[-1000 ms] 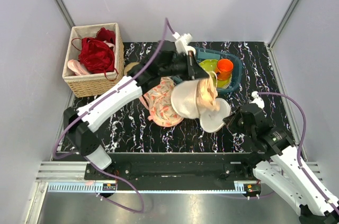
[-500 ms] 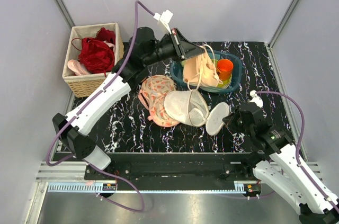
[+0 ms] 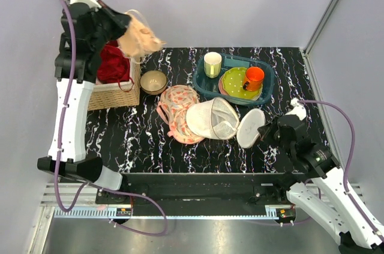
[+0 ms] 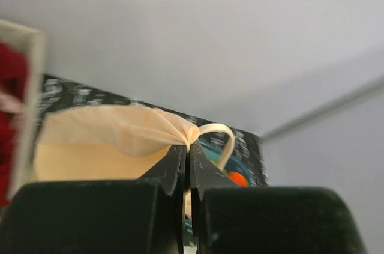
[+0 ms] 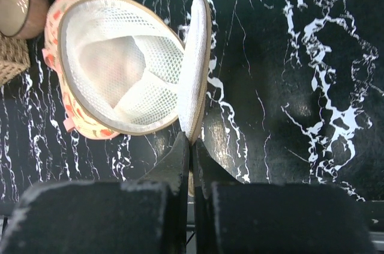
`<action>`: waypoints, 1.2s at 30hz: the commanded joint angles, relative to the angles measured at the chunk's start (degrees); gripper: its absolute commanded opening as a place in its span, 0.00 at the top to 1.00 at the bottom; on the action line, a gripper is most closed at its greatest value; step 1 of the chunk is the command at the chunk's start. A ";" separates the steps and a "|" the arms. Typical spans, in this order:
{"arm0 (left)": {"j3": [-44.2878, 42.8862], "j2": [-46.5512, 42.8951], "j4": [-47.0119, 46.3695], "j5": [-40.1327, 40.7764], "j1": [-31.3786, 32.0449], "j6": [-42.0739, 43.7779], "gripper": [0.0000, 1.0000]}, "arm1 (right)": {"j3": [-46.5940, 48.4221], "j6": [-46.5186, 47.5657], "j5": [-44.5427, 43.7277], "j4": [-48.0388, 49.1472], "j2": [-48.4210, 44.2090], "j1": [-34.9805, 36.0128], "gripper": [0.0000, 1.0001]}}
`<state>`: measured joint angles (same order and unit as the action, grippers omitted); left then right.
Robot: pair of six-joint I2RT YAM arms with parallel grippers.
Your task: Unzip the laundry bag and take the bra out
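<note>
The white mesh laundry bag (image 3: 211,119) lies open on the black marbled table, its round lid (image 3: 250,128) flapped out to the right; it shows empty in the right wrist view (image 5: 120,71). My right gripper (image 3: 268,136) is shut on the lid's rim (image 5: 195,80). My left gripper (image 3: 122,24) is raised high at the far left, over the wicker basket (image 3: 114,95), shut on the peach bra (image 3: 141,36). In the left wrist view the bra (image 4: 114,143) bunches at my fingertips, one strap looping right.
The basket holds red garments (image 3: 111,62). A peach floral cloth (image 3: 176,110) lies under the bag. A small bowl (image 3: 153,81) sits beside the basket. A teal tray (image 3: 204,86) holds a mug (image 3: 212,64), a green spotted plate (image 3: 235,81) and an orange cup (image 3: 254,77).
My left arm has swung the bra up and far left, from over the bag and tray to above the basket. The bag has settled on its side, still round and open. The right gripper keeps its hold.
</note>
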<state>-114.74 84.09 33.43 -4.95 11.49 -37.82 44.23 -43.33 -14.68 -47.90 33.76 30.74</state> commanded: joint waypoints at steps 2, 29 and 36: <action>-0.84 3.26 6.73 4.69 -11.12 3.46 1.00 | 4.90 3.43 -6.68 0.62 0.17 0.02 1.00; 4.68 30.69 1.66 14.61 -24.93 2.67 1.00 | 28.55 17.14 -30.23 0.44 0.70 0.02 1.00; 1.55 36.40 6.90 16.29 -24.85 6.79 0.96 | 26.96 16.17 -29.71 -0.44 -0.09 0.02 1.00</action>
<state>-107.66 119.39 37.91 8.64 -13.30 -34.09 71.68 -27.62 -41.82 -48.97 34.35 30.74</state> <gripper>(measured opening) 0.012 0.011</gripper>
